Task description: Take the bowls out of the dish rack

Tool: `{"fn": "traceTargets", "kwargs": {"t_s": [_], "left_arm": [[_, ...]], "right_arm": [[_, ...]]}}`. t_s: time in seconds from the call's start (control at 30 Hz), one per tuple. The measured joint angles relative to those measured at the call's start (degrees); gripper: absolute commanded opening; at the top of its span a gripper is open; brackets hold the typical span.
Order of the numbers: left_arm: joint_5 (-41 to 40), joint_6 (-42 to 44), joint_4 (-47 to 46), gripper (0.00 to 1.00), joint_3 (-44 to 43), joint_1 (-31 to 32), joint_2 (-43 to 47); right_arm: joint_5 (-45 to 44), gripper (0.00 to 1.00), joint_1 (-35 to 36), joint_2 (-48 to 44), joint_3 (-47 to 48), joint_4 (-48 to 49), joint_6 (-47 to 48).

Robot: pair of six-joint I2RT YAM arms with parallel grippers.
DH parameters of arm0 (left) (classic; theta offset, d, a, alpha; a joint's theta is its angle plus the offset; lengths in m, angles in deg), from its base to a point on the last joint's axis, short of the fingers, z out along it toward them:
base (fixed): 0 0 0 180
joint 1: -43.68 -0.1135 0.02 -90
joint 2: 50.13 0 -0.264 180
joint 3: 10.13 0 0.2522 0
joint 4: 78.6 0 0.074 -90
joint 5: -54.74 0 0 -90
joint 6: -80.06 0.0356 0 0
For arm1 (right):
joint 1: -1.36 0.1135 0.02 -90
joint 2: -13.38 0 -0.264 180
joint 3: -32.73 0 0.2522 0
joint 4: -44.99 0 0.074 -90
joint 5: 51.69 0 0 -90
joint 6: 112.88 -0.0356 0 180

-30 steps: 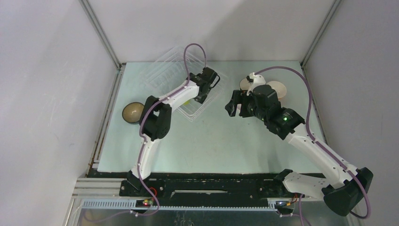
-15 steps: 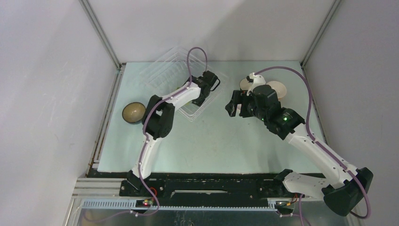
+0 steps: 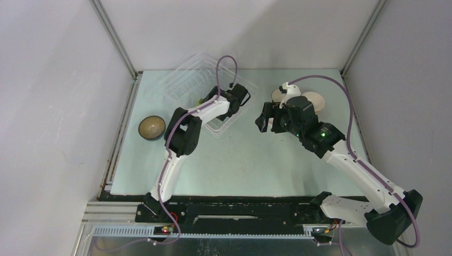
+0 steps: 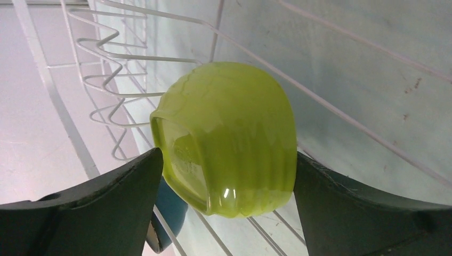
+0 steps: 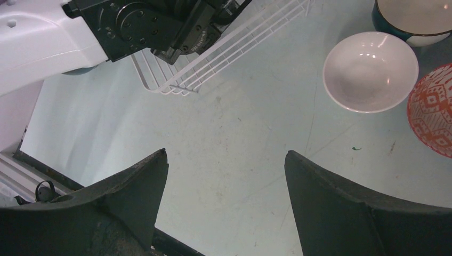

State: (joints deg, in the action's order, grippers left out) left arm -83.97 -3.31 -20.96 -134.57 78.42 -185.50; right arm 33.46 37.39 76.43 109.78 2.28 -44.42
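The pale green flat surface carries everything. On its far left part lies the square white wire dish rack, much wider than any bowl. The left hand reaches into the corner of the rack that is nearest to the right arm, and the rack's zigzag wires stand to the upper left of this hand.

Between the two dark fingers of the left hand is the lime green glossy round bowl. It is tipped on its side, with its base turned toward the wrist camera. The fingers are spread wide, one on each side of this bowl, and their edges meet its outline. I cannot tell whether they press it or only stand beside it. Just below the green bowl, partly hidden behind the left finger, is a teal-blue round bowl, outside the rack.

The right hand is released, with its fingers wide apart and only bare surface between them. It hangs above the surface, apart from the rack. Three bowls stand upright on the surface to the upper right of this hand:
- a plain white round bowl, the nearest one
- a dark blue bowl with a pale inside, beyond the white one
- an orange-red bowl with a white pattern, at the picture's edge

Well apart from both hands, left of the rack, the teal-blue round bowl with a tan inside stands on the surface.
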Motion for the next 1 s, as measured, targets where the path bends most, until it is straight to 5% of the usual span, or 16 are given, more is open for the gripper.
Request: {"fn": "traceTargets", "kwargs": {"t_s": [0.77, 1.0], "left_arm": [[-13.4, 4.1, -7.5, 0.92, 5.0, 2.3, 4.0], [-15.5, 4.4, -9.1, 0.77, 5.5, 2.4, 5.3]], "right_arm": [[0.3, 0.88, 0.0, 0.1, 0.0, 0.1, 0.5], [0.7, 0.88, 0.0, 0.1, 0.0, 0.7, 0.5]]}}
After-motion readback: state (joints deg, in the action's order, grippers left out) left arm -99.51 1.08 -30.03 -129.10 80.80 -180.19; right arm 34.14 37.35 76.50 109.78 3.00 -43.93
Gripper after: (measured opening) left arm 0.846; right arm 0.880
